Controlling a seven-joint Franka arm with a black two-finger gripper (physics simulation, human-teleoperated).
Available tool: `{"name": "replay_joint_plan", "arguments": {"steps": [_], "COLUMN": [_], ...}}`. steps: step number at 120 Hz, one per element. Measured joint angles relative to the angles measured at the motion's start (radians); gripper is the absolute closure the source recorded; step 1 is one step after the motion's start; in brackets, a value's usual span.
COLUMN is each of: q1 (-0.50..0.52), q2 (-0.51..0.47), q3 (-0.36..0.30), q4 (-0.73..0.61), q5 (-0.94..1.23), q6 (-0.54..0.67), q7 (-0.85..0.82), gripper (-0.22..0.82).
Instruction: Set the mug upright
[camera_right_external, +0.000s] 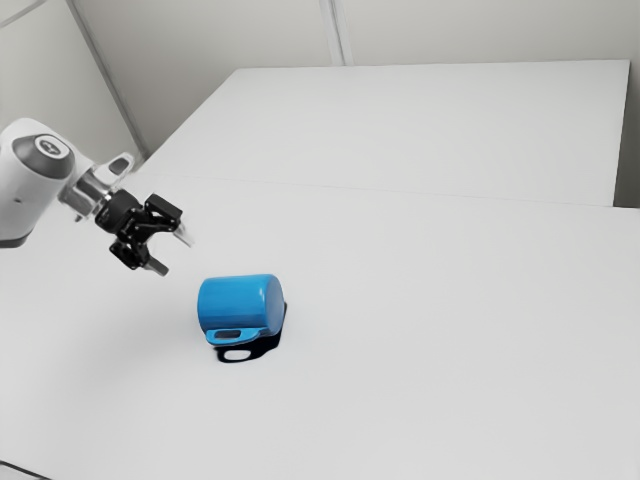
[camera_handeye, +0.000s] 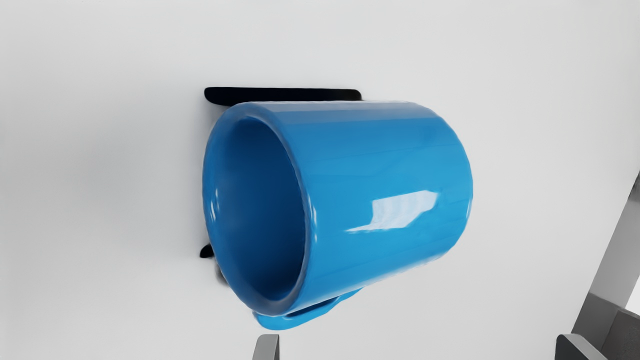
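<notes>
In the exterior view the black gripper (camera_right_external: 170, 253) hangs above the table, up and to the exterior view's left of the blue mug (camera_right_external: 240, 303), with a gap between them. The mug lies on its side, its handle low on the side toward the camera and its base facing the exterior view's right. From the wrist view, the mug (camera_handeye: 370, 185) shows its open mouth and dark blue inside, the handle partly hidden under the body. Wide apart stand the fingertips of the gripper (camera_handeye: 417, 347), nothing held between them.
The white table (camera_right_external: 430, 330) carries the mug's dark shadow beside it. Its far edge runs along pale walls, with another white surface (camera_right_external: 420, 125) behind. A dark cable (camera_right_external: 22, 470) lies at the exterior view's lower left corner.
</notes>
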Motion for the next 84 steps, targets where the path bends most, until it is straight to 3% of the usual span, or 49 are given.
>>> {"name": "replay_joint_plan", "arguments": {"steps": [15, 37, 64, 84], "q1": [0.06, -0.047, -0.039, -0.018], "q2": [0.046, 0.103, 0.143, 0.165], "q3": [0.011, 0.011, 0.012, 0.012], "q4": [-0.046, -0.052, -0.069, -0.09], "q5": [-0.098, -0.178, -0.24, -0.327], "q6": [0.042, 0.076, 0.088, 0.029], "q7": [0.081, 0.186, 0.29, 0.366], "gripper": [0.0, 0.0, 0.0, 0.0]}}
